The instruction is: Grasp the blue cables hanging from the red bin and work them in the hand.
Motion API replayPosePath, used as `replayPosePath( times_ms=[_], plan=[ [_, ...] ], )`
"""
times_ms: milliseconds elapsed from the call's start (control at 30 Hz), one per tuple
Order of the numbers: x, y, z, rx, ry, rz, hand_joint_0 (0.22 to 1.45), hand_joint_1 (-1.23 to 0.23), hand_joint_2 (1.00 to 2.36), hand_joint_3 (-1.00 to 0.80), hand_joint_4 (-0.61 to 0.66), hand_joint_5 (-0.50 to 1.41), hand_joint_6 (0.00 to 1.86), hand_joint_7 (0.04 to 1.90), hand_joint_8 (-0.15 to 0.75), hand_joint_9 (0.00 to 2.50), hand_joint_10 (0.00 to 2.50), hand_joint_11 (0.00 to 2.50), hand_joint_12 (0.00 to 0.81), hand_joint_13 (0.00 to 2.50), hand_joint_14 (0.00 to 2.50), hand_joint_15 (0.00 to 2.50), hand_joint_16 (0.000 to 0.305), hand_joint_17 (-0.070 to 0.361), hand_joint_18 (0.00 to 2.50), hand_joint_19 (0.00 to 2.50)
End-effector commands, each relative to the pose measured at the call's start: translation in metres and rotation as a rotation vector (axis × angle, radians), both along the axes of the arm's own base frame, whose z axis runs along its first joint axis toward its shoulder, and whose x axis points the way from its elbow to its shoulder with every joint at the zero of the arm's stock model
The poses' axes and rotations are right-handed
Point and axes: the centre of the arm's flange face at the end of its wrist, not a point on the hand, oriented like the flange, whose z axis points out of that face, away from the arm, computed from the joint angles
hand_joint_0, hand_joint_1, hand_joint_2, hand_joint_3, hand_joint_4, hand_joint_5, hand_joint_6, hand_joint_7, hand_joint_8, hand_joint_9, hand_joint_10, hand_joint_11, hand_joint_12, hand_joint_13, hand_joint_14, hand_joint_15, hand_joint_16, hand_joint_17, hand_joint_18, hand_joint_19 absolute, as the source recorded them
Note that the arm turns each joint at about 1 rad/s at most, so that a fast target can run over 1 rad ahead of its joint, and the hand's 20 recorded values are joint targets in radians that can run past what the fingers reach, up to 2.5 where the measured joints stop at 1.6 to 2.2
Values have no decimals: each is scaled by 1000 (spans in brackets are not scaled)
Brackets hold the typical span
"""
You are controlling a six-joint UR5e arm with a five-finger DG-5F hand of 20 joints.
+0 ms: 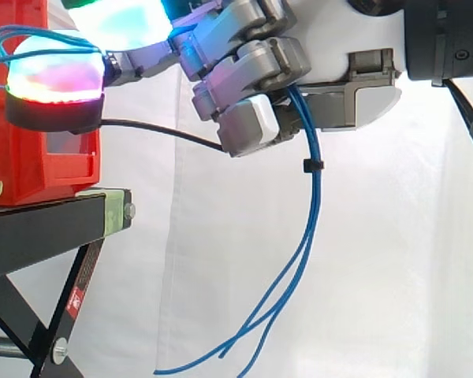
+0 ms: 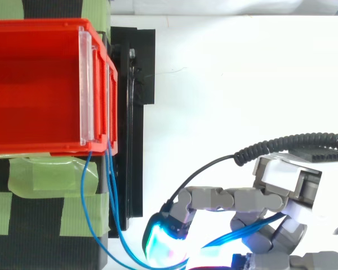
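Hand (image 1: 252, 71) curls its fingers round the cables (image 1: 316, 201). Their loose ends dangle free, apart from the bin (image 1: 31, 169).

The hand (image 1: 256, 67) comes in level with its wrist behind it. Some of its fingers (image 1: 248, 118) are curled in towards the palm and grip the blue cables (image 1: 311, 197), which hang loose below the hand. Another finger is stretched straight ahead, its pad (image 1: 55, 79) glowing white, cyan and red. From above, a forward pad (image 2: 164, 235) glows cyan and green.
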Motion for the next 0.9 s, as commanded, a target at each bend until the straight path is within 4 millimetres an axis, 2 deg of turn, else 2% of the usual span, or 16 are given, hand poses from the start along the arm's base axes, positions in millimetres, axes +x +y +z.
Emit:
replayPosePath(
  times_ms=[0,100,167,200,233,300,333,367,400,433,533,633,667,700,867],
  plan=[
    [0,0,0,0,0,-1,826,-641,1842,187,255,384,13,1167,535,1779,2500,2500,712,2021,2500,1972,237,178,2500,648],
    [0,0,0,0,0,1,775,-666,1907,132,220,299,11,1154,535,1779,2500,2500,712,2021,2500,1972,237,178,2500,648],
    [0,-1,0,0,0,-1,778,-707,1873,105,193,226,11,1131,535,1779,2500,2500,712,2021,2500,1972,237,178,2500,648],
    [0,-1,0,0,0,-1,828,-741,1724,157,174,200,11,1127,535,1779,2500,2500,712,2021,2500,1972,237,178,2500,648],
    [0,0,0,0,0,1,839,-751,1694,155,167,183,10,1126,535,1779,2500,2500,712,2021,2500,1972,237,178,2500,648],
    [0,0,0,0,0,1,928,-790,1495,215,145,148,11,1116,535,1779,2500,2500,712,2021,2500,1972,237,178,2500,648],
    [0,0,0,0,0,1,927,-796,1530,161,137,143,10,1109,535,1779,2500,2500,712,2021,2500,1972,237,178,2500,648],
    [0,-1,0,0,0,-1,1032,-805,1330,266,112,118,11,1101,535,1779,2500,2500,712,2021,2500,1972,237,178,2500,648],
    [0,-1,-1,-1,1,-1,1045,-807,1317,248,106,111,11,1100,535,1779,2500,2500,712,2021,2500,1972,237,178,2500,648],
    [0,0,0,0,0,1,1110,-800,1209,308,86,99,11,1096,535,1779,2500,2500,712,2021,2500,1972,237,178,2500,648],
    [0,0,-1,-1,1,1,1228,-780,1100,350,76,108,11,1090,535,1779,2500,2500,712,2021,2500,1972,237,178,2500,648],
    [0,-1,0,-1,1,-1,1278,-746,1104,385,59,133,10,1087,535,1779,2500,2500,712,2021,2500,1972,237,178,2500,648],
    [0,-1,-1,-1,2,-1,1315,-743,1032,438,61,135,12,1090,535,1779,2500,2500,712,2021,2500,1972,237,178,2500,648],
    [0,-1,-1,-1,2,-1,1329,-738,1024,447,54,142,12,1090,535,1779,2500,2500,712,2021,2500,1972,237,178,2500,648],
    [0,-1,0,0,0,-1,1364,-726,1000,474,37,157,11,1077,535,1779,2500,2500,712,2021,2500,1972,237,178,2500,648]
  ],
)
